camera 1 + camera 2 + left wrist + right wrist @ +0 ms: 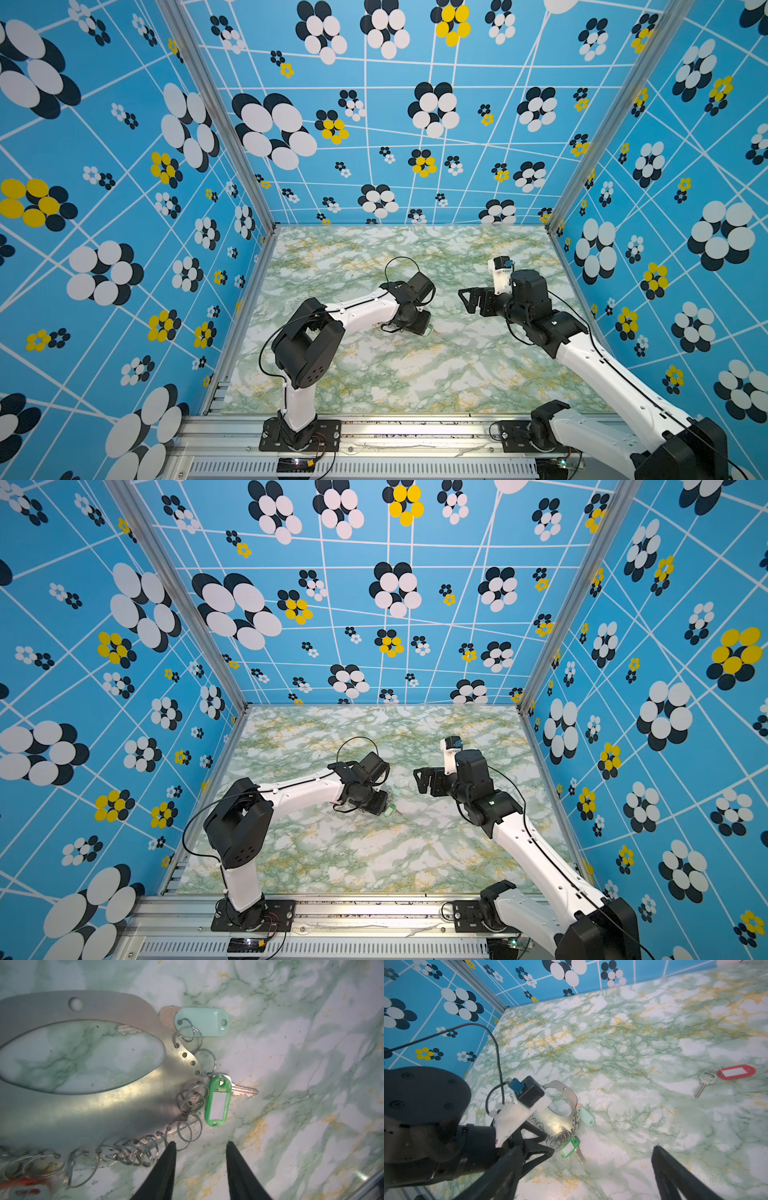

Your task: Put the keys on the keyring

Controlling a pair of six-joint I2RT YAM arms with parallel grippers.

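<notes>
The keyring (116, 1103), a flat grey crescent plate edged with silver rings, lies on the marble table. At its edge a pale teal tag (202, 1021) and a green tag (218, 1103) with a silver key (245, 1091) appear linked to rings. My left gripper (201, 1144) hovers open and empty just off the plate's ringed edge, one fingertip (172, 1144) beside a ring. A red tag (736, 1071) with a silver key (705, 1082) lies loose, well apart from the keyring (560, 1093). My right gripper (465, 300) hangs open and empty to the right of the left wrist.
Blue flowered walls (124, 208) close in the left, back and right sides of the marble table (415, 374). An aluminium rail (374, 432) runs along the front edge. A black cable (399, 266) loops above the left wrist. A blurred red and pale thing (27, 1185) lies by the plate's other end.
</notes>
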